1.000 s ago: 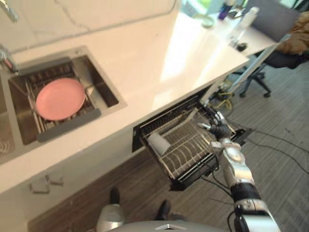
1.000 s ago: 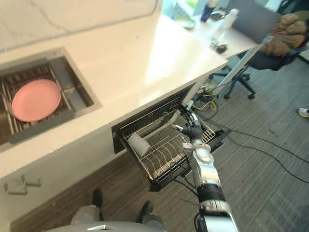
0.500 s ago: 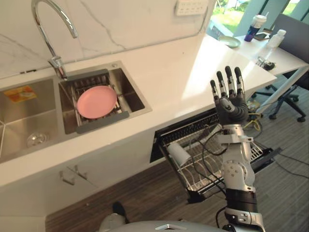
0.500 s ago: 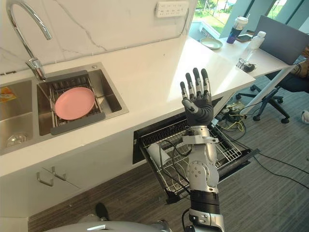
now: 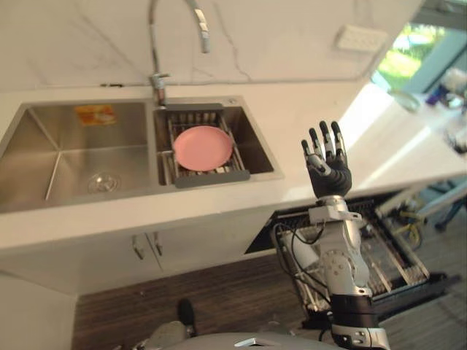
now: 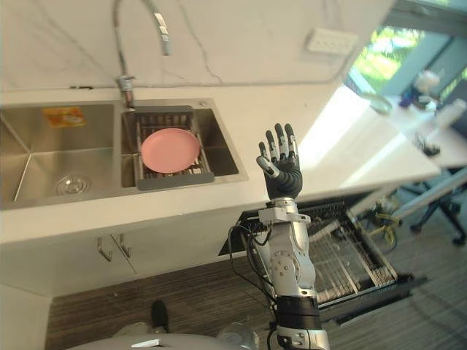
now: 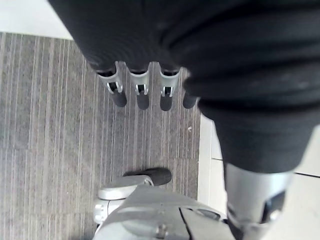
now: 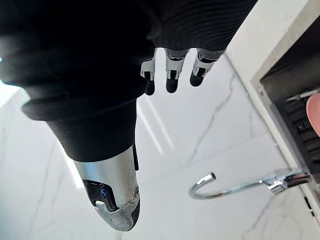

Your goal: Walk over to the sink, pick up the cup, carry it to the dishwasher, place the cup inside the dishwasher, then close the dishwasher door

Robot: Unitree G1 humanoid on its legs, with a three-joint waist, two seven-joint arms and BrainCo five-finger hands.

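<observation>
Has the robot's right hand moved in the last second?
Yes. A second ago the right hand was down at the dishwasher rack; now it stands raised above the rack, fingers straight, in front of the counter.

Head stereo pair high above the sink point(image 5: 66, 157) (shared), wrist cameras close-up.

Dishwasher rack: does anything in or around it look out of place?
A pale cup seems to lie on its side in the pulled-out rack, half hidden behind the right arm. The right hand is raised above it, fingers straight, empty. Nothing looks spilled or broken.
</observation>
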